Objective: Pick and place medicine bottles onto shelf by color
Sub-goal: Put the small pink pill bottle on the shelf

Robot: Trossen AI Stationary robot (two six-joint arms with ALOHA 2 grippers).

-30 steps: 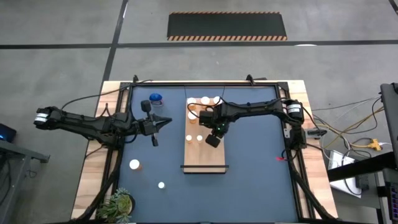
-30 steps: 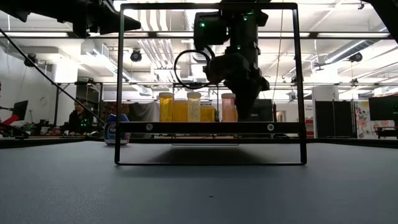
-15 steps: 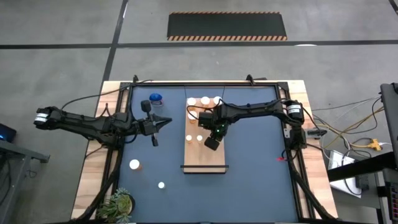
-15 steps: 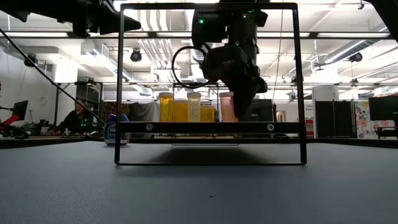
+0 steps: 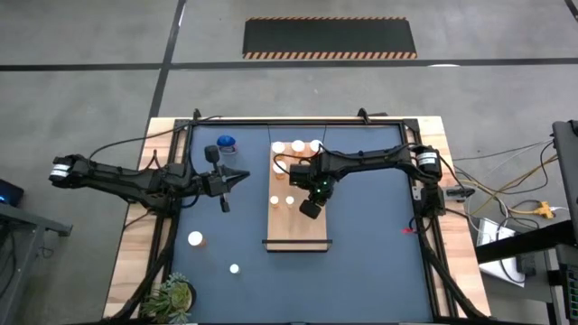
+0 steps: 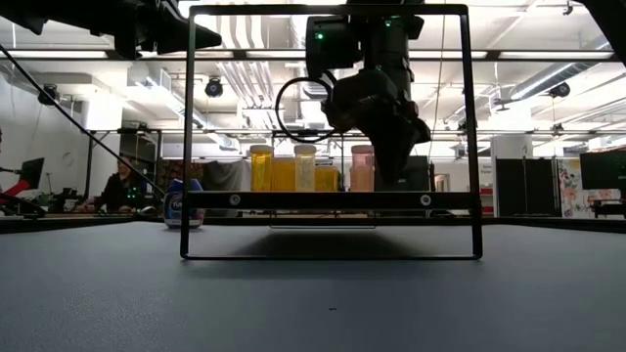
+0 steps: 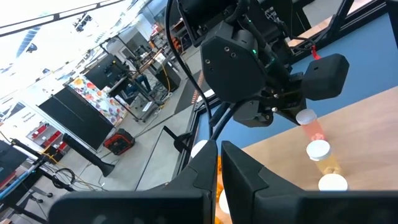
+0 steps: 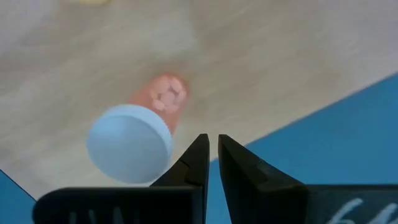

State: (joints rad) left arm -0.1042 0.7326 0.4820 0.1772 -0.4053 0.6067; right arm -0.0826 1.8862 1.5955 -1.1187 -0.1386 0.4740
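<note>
While right end effector (image 8: 211, 152) hovers, capped bottle (image 8: 140, 130) just beside, shelf (image 8: 261, 56) beneath

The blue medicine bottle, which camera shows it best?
The high view shows it best: the blue bottle stands alone on the dark table, behind the shut left gripper and off the shelf. The low view shows it far off and partly hidden by the shelf's frame. Neither wrist view shows it.

Bottles (image 5: 296, 146) crowd the far end of the shelf (image 5: 297, 227); its near end lies bare. The right tool (image 5: 310, 208) hangs over the shelf's middle, beside a bottle. On the counter (image 5: 370, 262), right of the shelf is clear; three bottles (image 5: 195, 239) stand left.
</note>
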